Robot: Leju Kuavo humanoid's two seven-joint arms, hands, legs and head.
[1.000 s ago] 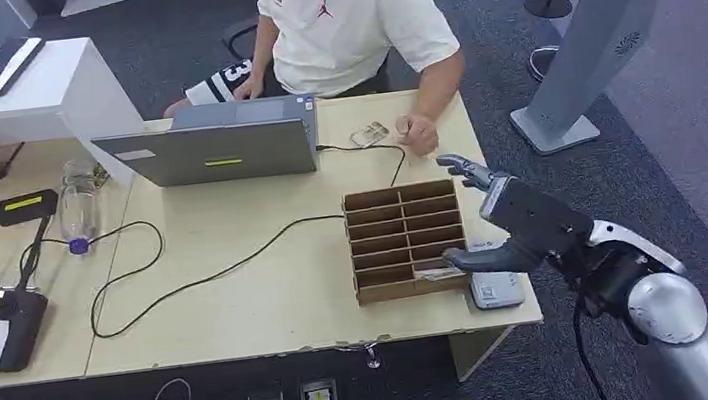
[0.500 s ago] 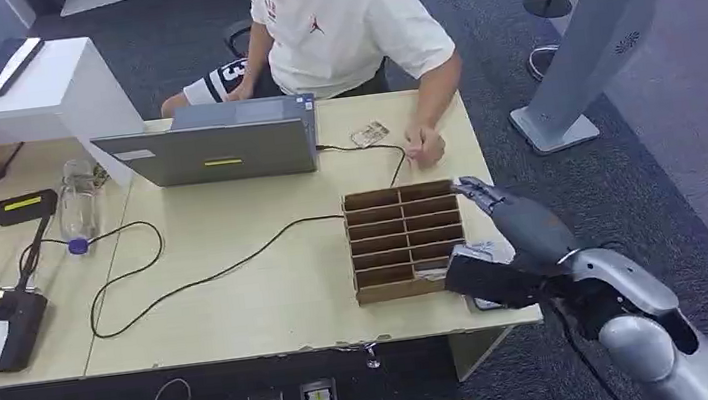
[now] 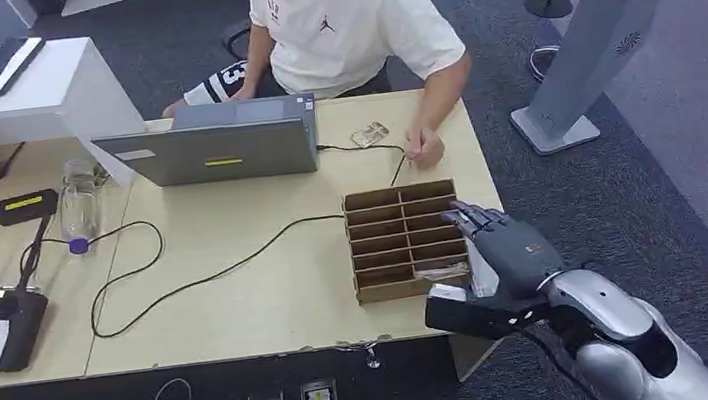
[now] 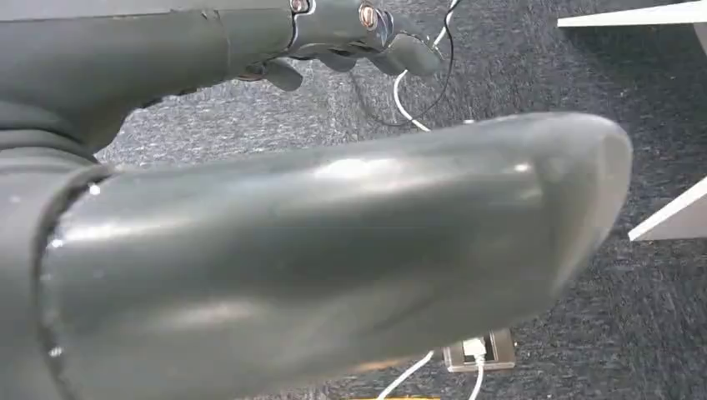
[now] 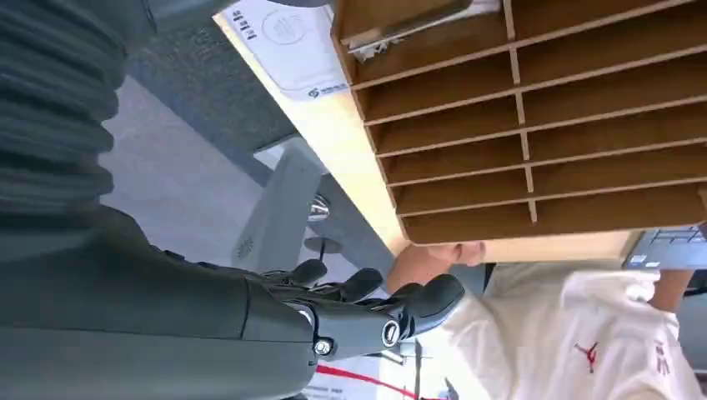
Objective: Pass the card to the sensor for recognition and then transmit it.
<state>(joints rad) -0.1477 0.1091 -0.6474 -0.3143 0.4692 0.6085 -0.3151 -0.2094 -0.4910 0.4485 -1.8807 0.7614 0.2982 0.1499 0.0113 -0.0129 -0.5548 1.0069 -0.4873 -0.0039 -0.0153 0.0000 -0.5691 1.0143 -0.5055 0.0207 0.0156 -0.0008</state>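
**Robot hand poised beside a card rack**

In the lower right of the head view, the right hand [image 3: 504, 248] hovers just right of a cardboard rack [image 3: 405, 239], fingers stretched out and holding nothing. A card [image 3: 442, 271] lies in the rack's nearest right slot. The white sensor [image 5: 288, 42] sits beside the rack. A person [image 3: 350, 19] sits at the desk's [image 3: 269, 280] far side. The left hand [image 4: 350, 25] hangs over carpet, fingers open, empty.
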